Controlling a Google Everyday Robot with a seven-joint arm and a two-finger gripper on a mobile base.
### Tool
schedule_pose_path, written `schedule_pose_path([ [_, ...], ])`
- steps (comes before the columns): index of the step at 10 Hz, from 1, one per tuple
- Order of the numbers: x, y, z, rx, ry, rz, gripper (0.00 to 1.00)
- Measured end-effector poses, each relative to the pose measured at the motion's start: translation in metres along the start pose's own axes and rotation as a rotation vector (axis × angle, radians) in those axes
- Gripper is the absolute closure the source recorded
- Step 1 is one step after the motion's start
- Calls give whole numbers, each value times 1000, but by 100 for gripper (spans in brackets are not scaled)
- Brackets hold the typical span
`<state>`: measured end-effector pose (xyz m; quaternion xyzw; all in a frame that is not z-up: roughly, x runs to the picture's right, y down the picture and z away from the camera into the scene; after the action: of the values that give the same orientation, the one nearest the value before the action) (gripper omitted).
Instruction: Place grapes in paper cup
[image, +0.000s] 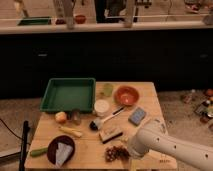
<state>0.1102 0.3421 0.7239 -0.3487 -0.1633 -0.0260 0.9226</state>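
Note:
The grapes (115, 152), a small flat cluster of dark reddish-brown berries, lie on the wooden table (150, 100) near its front edge. The paper cup (101, 107), white and upright, stands mid-table by the green tray. My white arm reaches in from the lower right. Its gripper (128, 149) is low over the table, right beside the grapes on their right side.
A green tray (69, 94) sits at the back left, with an orange bowl (126, 95) and a green cup (108, 89) at the back. An apple (61, 117), a banana (71, 131), a dark bowl (51, 151), a brush (106, 119), a blue sponge (137, 116) and a block (110, 134) are spread around.

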Motion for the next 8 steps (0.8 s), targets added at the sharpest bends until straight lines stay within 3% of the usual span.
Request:
schedule_pose_path([
  [3,-6,-10,6,3,-9,-2,20],
  [8,2,-21,23,-8,-11,10,20],
])
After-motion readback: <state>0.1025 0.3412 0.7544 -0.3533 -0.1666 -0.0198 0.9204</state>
